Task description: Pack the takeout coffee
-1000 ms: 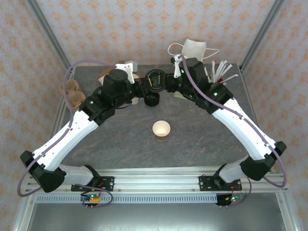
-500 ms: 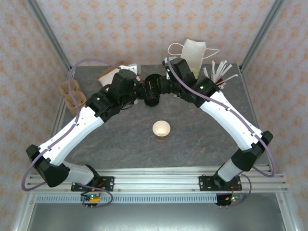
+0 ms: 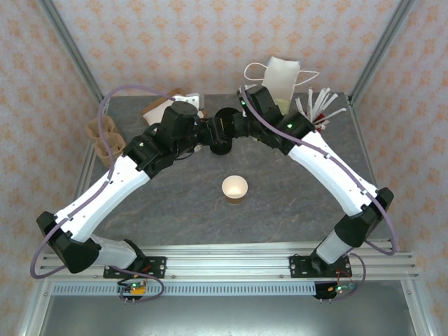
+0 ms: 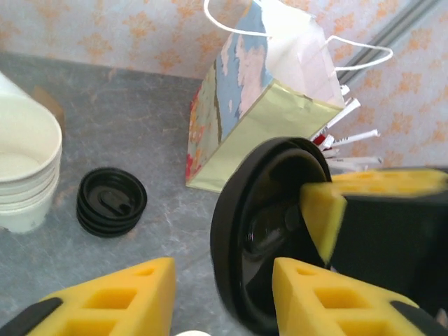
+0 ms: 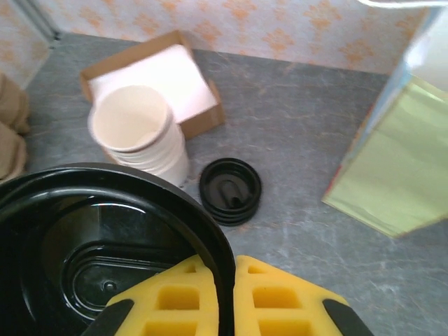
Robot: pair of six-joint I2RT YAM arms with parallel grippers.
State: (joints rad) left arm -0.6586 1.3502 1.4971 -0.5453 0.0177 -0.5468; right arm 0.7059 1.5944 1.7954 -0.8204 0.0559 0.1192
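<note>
Item: takeout coffee cup [image 3: 234, 187], cream paper; it is standing upright with no lid on the grey table [image 3: 175, 203], mid-table, nearer the arm bases than anything else there.
Contents: the inside is showing pale; whether it is holding liquid cannot be told.
Handling, judged: it is looking light and thin-walled, likely to crush under a hard squeeze and to spill if tipped while open.
Where to hold, judged: around the side wall below the rolled rim, with gentle pressure, keeping it upright.
Companion part: black lid [image 5: 105, 252], thin moulded plastic, probably smooth and slippery; it is being carried on edge by its rim.
Right gripper [image 5: 222, 269]: it is pinching the lid's rim between its yellow pads.
Left gripper [image 4: 222, 273]: its fingers are standing spread, with the lid's near edge hanging just past the gap; contact cannot be told.
Cup relative to grippers: it is sitting well apart from both, which are meeting at the far side above the stack of loose lids [image 5: 230, 191].
Destination: the paper bag [image 4: 266, 91] is standing open at the far edge, right of the lids.
</note>
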